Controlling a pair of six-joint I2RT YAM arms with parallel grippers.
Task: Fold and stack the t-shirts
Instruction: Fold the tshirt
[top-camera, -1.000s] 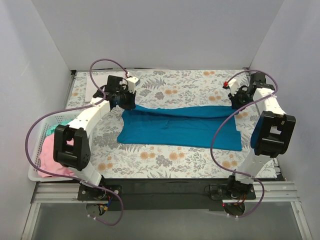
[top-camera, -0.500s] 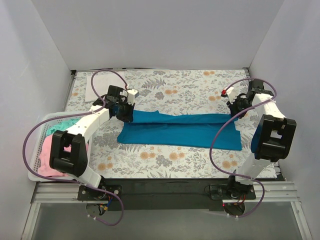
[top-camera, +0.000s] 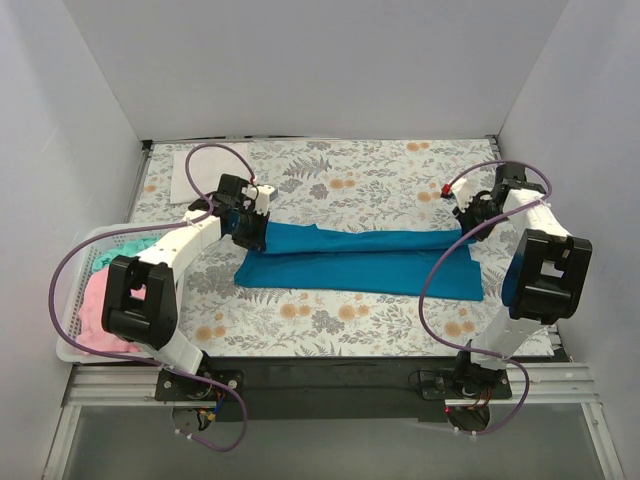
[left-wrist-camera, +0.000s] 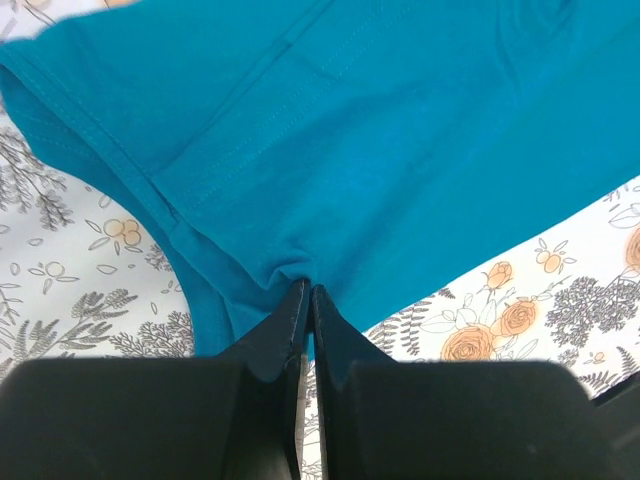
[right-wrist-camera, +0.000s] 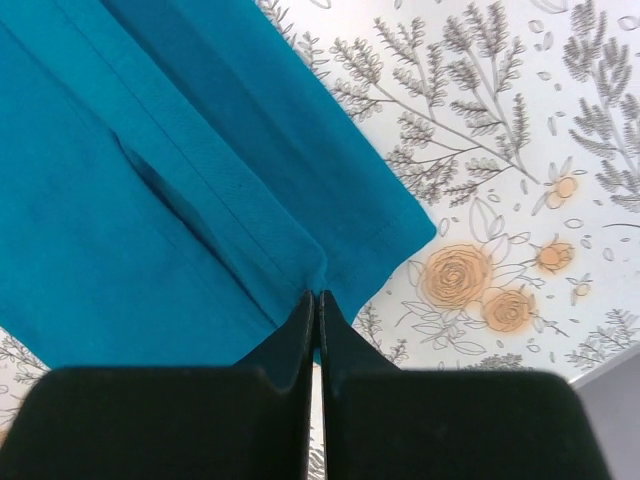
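t-shirt (top-camera: 360, 262) on table (top-camera: 380, 170) centre | basket (top-camera: 75, 352) left, shirts (top-camera: 98, 305) inside

Bright, even, diffuse light; soft faint shadows; blurred dark foreground in both wrist views.

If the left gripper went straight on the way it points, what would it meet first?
The teal shirt: the left gripper is pinching its edge, and more of that cloth lies straight ahead, probably with the flowered table under it.
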